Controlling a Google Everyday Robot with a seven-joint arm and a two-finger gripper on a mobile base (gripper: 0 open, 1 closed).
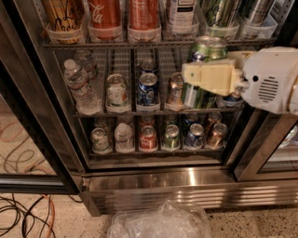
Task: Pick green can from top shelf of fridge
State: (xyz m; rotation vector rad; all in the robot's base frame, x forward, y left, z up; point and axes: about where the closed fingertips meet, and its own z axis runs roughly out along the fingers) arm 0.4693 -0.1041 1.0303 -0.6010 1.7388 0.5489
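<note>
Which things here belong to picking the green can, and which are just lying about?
In the job: green can, held by the gripper in front of the middle rack; top shelf; fridge.
Just lying about: Coca-Cola can, water bottle, short cans, crumpled plastic bag, cables on the floor.
</note>
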